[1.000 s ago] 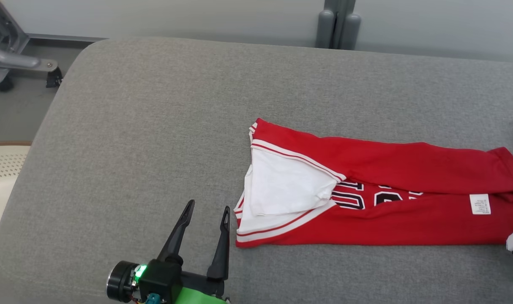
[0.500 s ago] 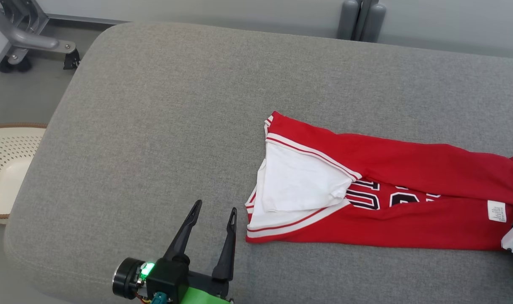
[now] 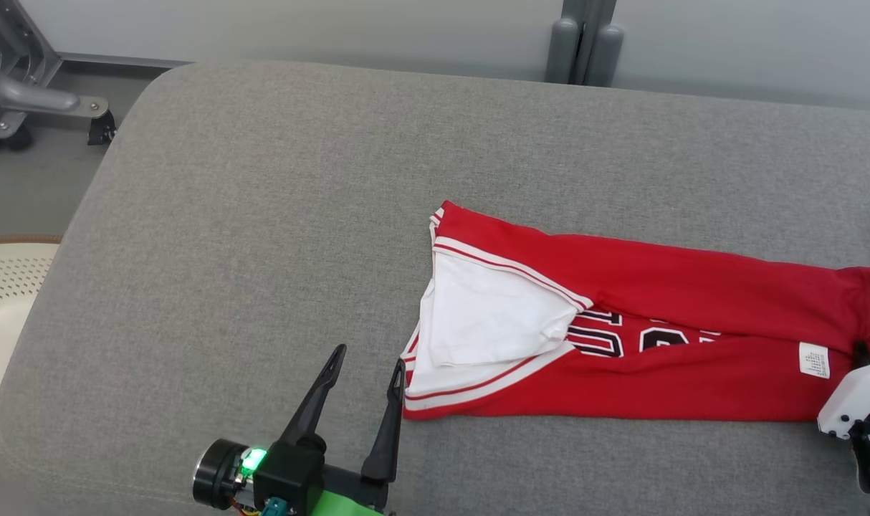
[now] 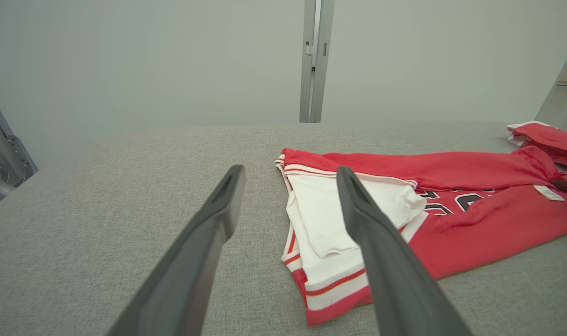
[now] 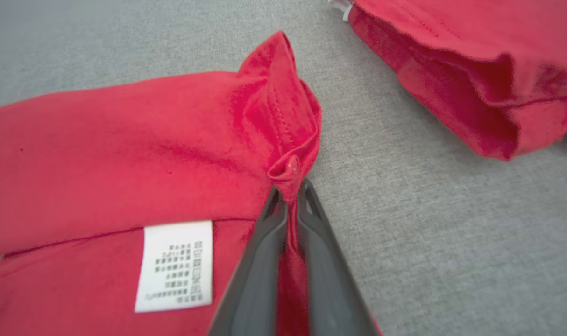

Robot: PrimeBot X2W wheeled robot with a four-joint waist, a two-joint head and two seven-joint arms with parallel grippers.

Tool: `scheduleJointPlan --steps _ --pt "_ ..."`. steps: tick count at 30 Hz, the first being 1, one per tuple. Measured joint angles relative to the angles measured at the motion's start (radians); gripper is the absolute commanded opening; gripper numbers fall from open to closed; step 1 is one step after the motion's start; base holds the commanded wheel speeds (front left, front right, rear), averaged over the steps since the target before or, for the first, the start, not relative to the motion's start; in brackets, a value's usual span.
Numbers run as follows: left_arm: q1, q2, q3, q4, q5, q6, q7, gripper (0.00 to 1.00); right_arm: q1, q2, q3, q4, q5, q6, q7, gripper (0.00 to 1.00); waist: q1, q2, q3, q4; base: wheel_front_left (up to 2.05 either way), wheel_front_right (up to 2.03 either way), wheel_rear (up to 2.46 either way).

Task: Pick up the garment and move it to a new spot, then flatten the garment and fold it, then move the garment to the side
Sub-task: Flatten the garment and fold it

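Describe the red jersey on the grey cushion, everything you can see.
The red jersey, a soft-looking knit with white-and-red striped trim, lies flat on the grey cushion, folded lengthwise into a long strip. At its left end a white inner side shows; black lettering is partly hidden in the fold. A white care label sits near its right end, where the right end effector is shut on a pinch of hem.

Red garment (image 3: pixel 664 337) with white lining, folded lengthwise, lying flat on grey cushion (image 3: pixel 277 215)

Head looks down; both wrists face garment (image 3: pixel 693 287).
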Motion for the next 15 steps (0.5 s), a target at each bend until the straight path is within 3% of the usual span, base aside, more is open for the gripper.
scheduleJointPlan --steps 8,15 --pt "0.013 -0.003 0.008 0.003 0.008 -0.008 0.000 1.00 0.001 -0.068 0.015 -0.049 -0.081 0.000 -0.010 0.00 0.0000 0.0000 -0.022 -0.040 0.00 0.00 0.00" --pt "0.015 -0.005 0.009 0.010 0.013 -0.009 0.000 1.00 -0.019 0.006 0.065 -0.200 -0.087 -0.001 0.042 0.00 0.0000 0.0000 -0.040 -0.069 0.00 0.00 0.00"
